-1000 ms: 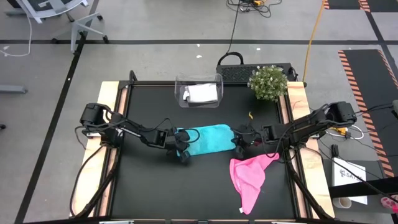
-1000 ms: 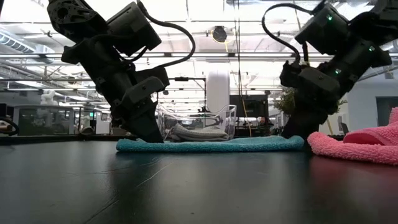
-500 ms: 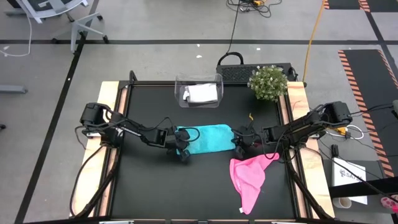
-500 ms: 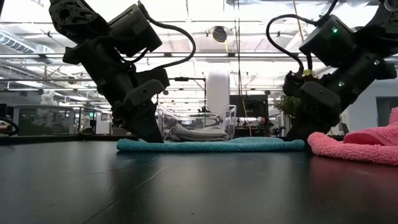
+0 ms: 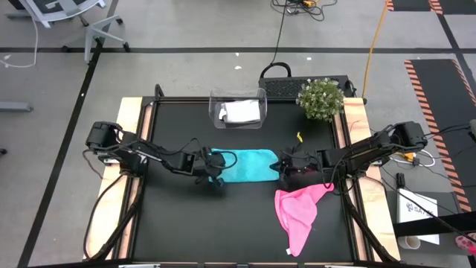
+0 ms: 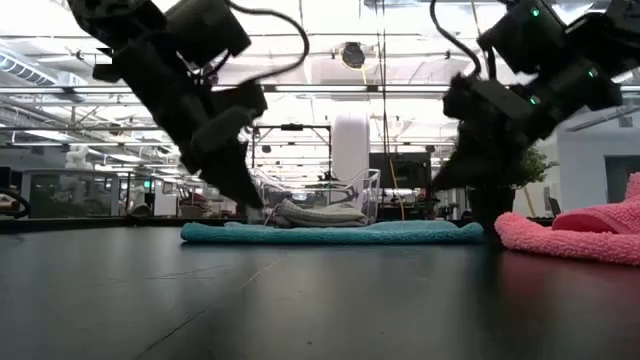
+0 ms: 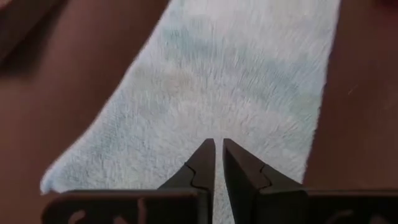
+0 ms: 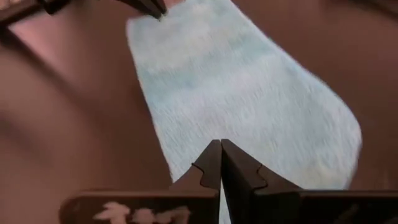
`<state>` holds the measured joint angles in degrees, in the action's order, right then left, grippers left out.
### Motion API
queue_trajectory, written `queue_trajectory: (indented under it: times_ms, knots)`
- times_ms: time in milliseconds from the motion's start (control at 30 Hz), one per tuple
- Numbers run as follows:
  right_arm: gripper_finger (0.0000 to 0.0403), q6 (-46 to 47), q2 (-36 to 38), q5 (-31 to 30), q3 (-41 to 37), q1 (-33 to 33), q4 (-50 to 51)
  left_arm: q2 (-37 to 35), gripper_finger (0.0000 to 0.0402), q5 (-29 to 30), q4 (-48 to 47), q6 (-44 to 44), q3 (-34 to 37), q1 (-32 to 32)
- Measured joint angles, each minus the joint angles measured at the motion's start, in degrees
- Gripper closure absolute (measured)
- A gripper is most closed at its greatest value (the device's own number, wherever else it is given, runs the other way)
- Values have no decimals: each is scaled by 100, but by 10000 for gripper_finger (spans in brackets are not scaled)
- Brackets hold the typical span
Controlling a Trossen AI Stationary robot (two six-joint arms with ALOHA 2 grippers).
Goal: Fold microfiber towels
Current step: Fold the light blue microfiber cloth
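Both end effectors hang just above the flat teal towel point(image 5: 245, 164), left end effector point(image 5: 209, 165) nearly pressed together, right end effector point(image 5: 286, 168) pressed together, neither pinching anything.

Two dark jointed arms, black cables looping along each, left gripper point(image 7: 218, 163) and right gripper point(image 8: 220, 163) with pointed notched black fingers

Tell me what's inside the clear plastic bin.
A folded light grey-white towel lies inside the clear bin. Whether anything lies beneath it cannot be seen.
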<state>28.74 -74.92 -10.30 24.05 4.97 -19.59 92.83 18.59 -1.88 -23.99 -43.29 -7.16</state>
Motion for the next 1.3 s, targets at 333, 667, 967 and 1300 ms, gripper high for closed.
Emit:
queue_trajectory:
  times_ms: [333, 667, 967, 1300]
  knots:
    - [401, -377, 20, 8, 270, -160, 491, -356, 371, 531, -1031, -265, -8, 7]
    - [326, -575, 23, 312, 501, -932, 1037, -358, 362, 55, -1468, -1848, -4, 334]
    - [258, -543, 23, 1209, 503, -1547, 1237, -358, 290, -740, -1459, -2769, -4, 1219]
    - [248, -606, -3, 1230, 503, -1707, 1208, -358, 222, -1391, -1459, -2785, -6, 1872]
